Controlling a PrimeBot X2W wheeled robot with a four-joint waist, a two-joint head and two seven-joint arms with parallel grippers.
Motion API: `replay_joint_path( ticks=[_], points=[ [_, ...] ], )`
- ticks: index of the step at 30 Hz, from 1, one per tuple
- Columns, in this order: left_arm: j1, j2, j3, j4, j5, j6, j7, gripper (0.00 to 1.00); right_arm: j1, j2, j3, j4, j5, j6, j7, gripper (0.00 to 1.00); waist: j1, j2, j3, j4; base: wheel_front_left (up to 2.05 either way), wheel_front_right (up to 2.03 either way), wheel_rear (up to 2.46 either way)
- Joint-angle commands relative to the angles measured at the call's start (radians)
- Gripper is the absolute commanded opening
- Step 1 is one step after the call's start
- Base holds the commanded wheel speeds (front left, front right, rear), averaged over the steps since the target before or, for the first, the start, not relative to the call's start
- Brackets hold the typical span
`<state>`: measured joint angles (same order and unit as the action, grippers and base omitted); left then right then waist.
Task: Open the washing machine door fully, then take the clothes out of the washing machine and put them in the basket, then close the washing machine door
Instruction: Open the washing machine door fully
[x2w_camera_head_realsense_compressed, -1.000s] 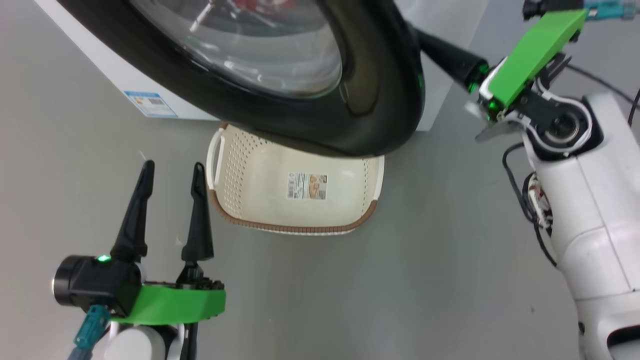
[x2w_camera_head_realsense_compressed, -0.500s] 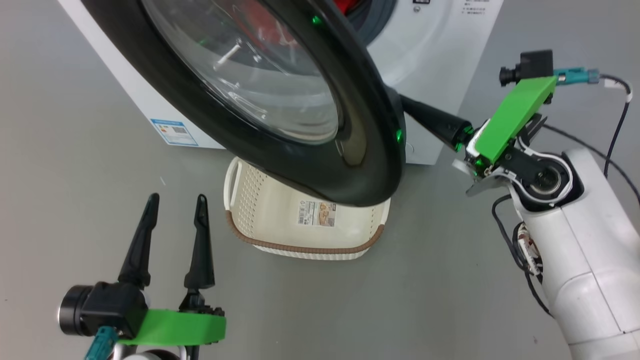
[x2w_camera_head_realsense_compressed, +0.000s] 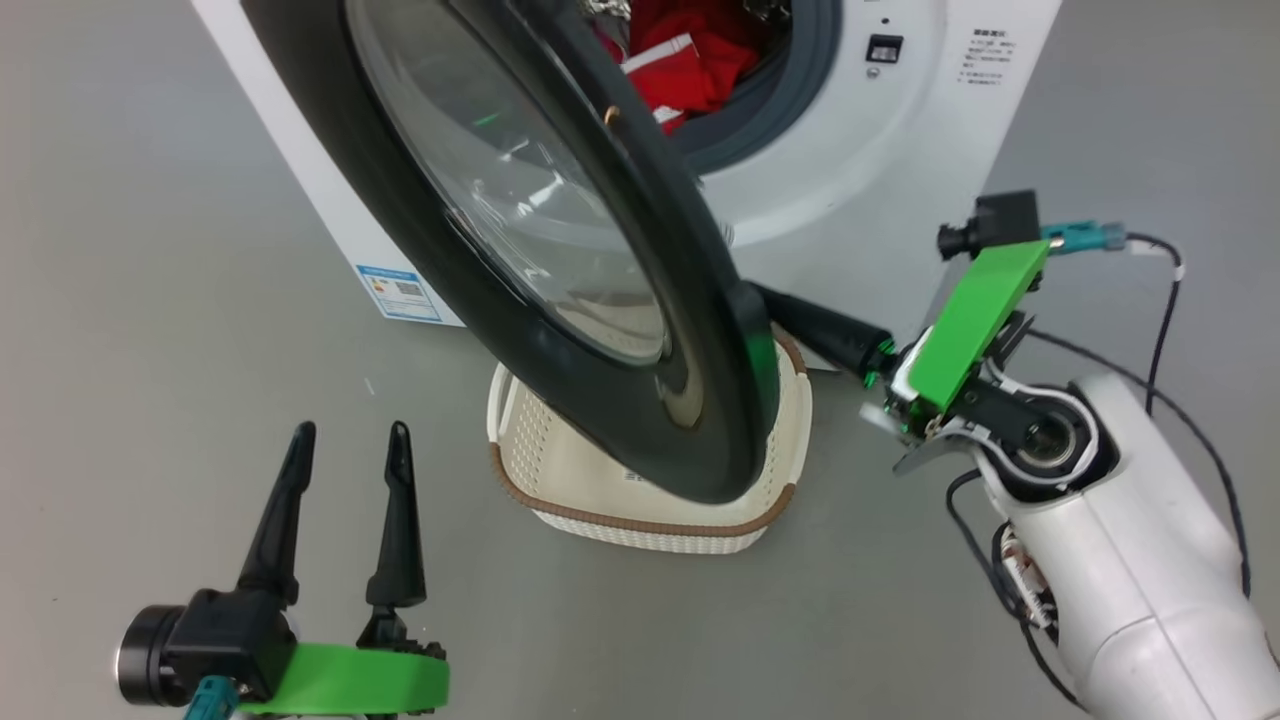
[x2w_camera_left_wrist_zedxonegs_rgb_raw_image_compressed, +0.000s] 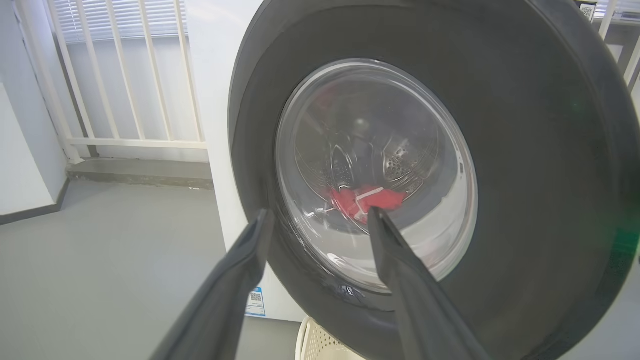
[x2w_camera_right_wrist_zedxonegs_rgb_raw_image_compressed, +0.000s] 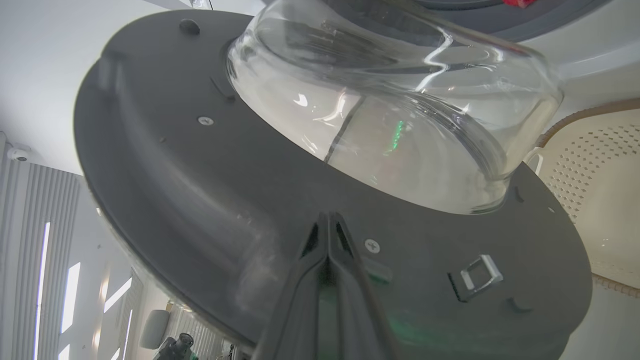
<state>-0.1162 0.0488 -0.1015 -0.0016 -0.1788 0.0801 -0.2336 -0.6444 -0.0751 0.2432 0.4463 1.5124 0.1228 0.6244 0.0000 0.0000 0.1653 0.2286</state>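
Head view — washing machine door (x2w_camera_head_realsense_compressed: 650, 450), front leftward — right hand (x2w_camera_head_realsense_compressed: 785, 310) pressed together, left hand (x2w_camera_head_realsense_compressed: 350, 435) spread

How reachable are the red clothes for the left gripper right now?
Probably not yet. The washing machine door, only part open, stands between the open left gripper and the clothes; the left wrist view sees them through its glass.

1. left pincer (x2w_camera_head_realsense_compressed: 349, 435): lower left in head view, fingers spread wide and pointing up-frame, empty.
2. right pincer (x2w_camera_head_realsense_compressed: 815, 325): fingers pressed flat together, reaching up-left from the wrist; tips meet in right wrist view.
3. right forearm (x2w_camera_head_realsense_compressed: 1120, 560): pale, lower right, angled up toward the wrist, which carries a green bracket (x2w_camera_head_realsense_compressed: 970, 320).
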Motion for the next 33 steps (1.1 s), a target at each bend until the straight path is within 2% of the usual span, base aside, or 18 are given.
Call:
replay_joint_path(
  ticks=[1, 33],
  points=[
    [0.002, 0.016, 0.029, -0.028, -0.003, 0.006, 0.002, 1.00, 0.009, 0.025, 0.031, -0.040, 0.014, 0.008, -0.002, 0.00, 0.0000, 0.0000, -0.011, 0.012, 0.00, 0.00, 0.00],
    [0.058, 0.025, 0.007, -0.034, -0.022, 0.033, 0.015, 1.00, 0.094, 0.025, 0.231, -0.054, 0.135, 0.008, -0.042, 0.00, 0.0000, 0.0000, -0.103, 0.146, 0.00, 0.00, 0.00]
  ],
)
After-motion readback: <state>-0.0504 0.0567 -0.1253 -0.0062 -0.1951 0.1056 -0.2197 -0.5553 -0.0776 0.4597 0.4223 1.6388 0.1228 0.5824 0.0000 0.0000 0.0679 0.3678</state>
